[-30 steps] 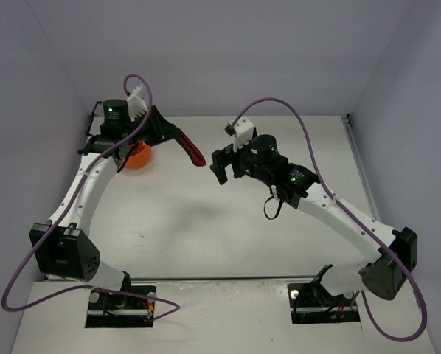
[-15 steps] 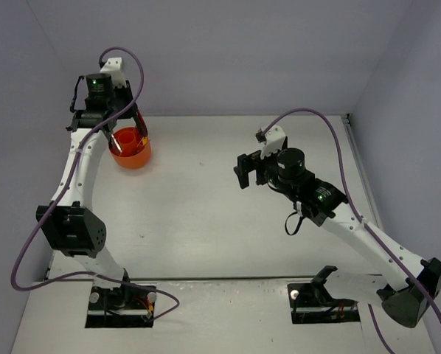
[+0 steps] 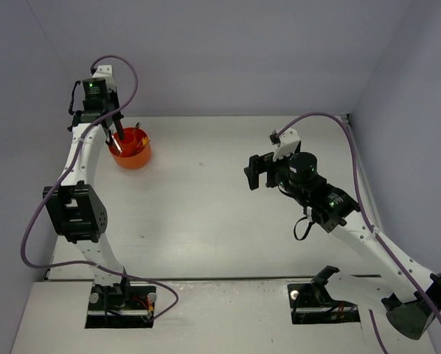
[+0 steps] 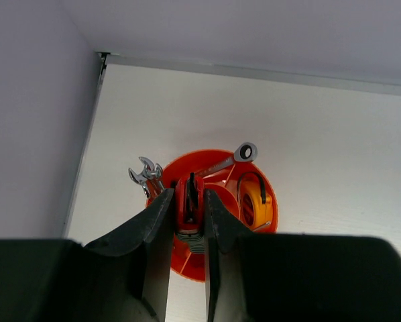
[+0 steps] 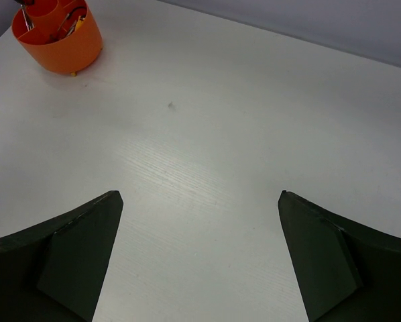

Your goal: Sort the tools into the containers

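My left pincer (image 4: 188, 196) is clenched on the red-black handled tool (image 4: 187, 211), which is upright over the middle of the orange tub (image 4: 187, 261), at the far left corner of the table (image 4: 288, 121). Silver wrenches (image 4: 145, 176) stand just left of it inside the tub, and the tape measure (image 4: 254, 201) is on its right. My right pincer (image 5: 200, 194) is released and hangs above the table, well apart from the tub.

A white, faintly wood-grained surface (image 3: 206, 221) fills the frame's middle, a small dark speck (image 3: 200, 164) above centre; pale lilac walls (image 3: 242, 51) enclose it.
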Tool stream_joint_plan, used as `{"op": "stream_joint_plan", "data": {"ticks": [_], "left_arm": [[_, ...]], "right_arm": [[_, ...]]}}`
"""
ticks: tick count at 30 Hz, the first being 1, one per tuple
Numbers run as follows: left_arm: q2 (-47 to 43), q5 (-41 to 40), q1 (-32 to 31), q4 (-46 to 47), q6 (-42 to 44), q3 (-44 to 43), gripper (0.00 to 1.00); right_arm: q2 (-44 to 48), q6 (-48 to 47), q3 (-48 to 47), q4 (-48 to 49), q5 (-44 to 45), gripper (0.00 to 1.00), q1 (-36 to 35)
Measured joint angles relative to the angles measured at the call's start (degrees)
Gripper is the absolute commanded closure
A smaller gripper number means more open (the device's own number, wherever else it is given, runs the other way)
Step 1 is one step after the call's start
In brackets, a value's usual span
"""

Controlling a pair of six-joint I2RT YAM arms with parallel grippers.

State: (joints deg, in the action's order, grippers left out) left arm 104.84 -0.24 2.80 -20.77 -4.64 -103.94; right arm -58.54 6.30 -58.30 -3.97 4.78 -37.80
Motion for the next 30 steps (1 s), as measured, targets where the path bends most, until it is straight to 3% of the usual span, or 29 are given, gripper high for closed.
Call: {"op": "stream_joint_plan", "data": {"ticks": [17, 30], "left_arm": [[3.3, 0.0, 0.0, 6.0, -0.1, 3.7, 1.00], [4.2, 0.2, 0.0, 10.7, -1.6, 10.6, 0.74]], "right_arm": [[-0.3, 0.1, 0.0, -1.1, 0.0, 0.00, 1.2], [-0.3, 1.1, 0.1, -1.4, 0.0, 0.00, 1.4]]}}
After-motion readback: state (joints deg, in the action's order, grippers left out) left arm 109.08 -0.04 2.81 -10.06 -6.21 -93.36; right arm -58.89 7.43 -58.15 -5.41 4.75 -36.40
